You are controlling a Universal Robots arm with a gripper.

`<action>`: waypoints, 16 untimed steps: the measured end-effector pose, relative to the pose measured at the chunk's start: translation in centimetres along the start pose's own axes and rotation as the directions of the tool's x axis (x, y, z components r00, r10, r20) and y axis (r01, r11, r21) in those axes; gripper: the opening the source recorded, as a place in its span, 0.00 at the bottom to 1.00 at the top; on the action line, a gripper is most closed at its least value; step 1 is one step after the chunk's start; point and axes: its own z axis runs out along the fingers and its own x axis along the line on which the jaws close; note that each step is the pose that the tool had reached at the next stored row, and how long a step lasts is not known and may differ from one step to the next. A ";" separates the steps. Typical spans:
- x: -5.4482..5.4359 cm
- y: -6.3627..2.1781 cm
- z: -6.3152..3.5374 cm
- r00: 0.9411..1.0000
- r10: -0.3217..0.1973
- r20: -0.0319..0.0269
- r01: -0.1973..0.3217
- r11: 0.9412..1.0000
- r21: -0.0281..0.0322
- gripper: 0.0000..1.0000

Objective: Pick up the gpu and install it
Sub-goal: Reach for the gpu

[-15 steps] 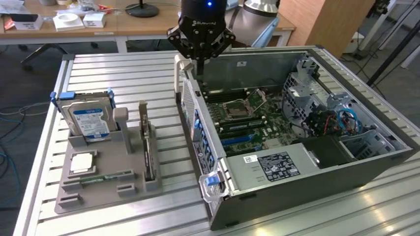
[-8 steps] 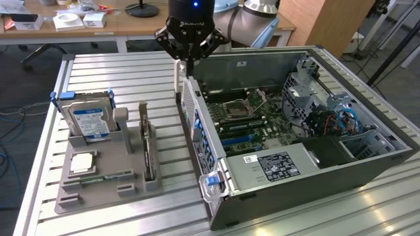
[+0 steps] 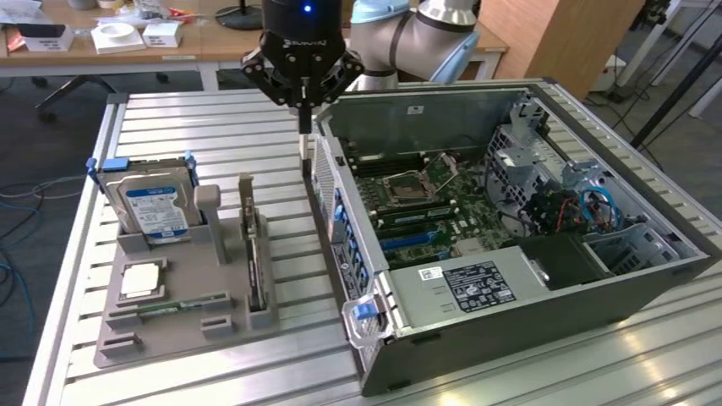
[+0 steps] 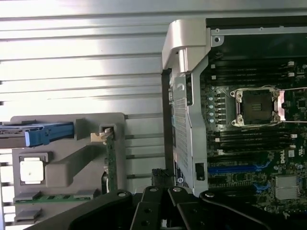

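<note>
Room: bare table (image 3: 215, 127) strip between tray (image 3: 169, 326) and case (image 3: 508, 330) edge.
Gripper (image 3: 303, 123): clenched, empty, above that strip.
Gpu (image 3: 255, 254): thin dark card, edge-up in tray.

A: What sits on the exterior view's left of the computer case (image 3: 542, 313)?
B: The parts tray (image 3: 169, 328), holding hard drive (image 3: 152, 207), processor (image 3: 144, 279), memory stick (image 3: 181, 304) and gpu (image 3: 256, 254), the gpu nearest the case. The motherboard (image 3: 429, 211) lies inside the case.

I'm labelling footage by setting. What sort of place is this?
Probably a robotics lab or workshop: a ribbed aluminium workbench carries an open grey desktop computer case and a grey moulded parts holder, with cluttered wooden desks behind.
</note>
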 end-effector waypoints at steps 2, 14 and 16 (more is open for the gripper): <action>0.6 -0.05 0.04 1.000 0.000 0.000 0.000 1.000 0.000 0.10; 4.2 -0.32 0.37 1.000 0.000 0.000 0.000 1.000 0.000 0.10; 4.7 -0.37 0.44 1.000 0.000 0.000 0.000 1.000 0.000 0.10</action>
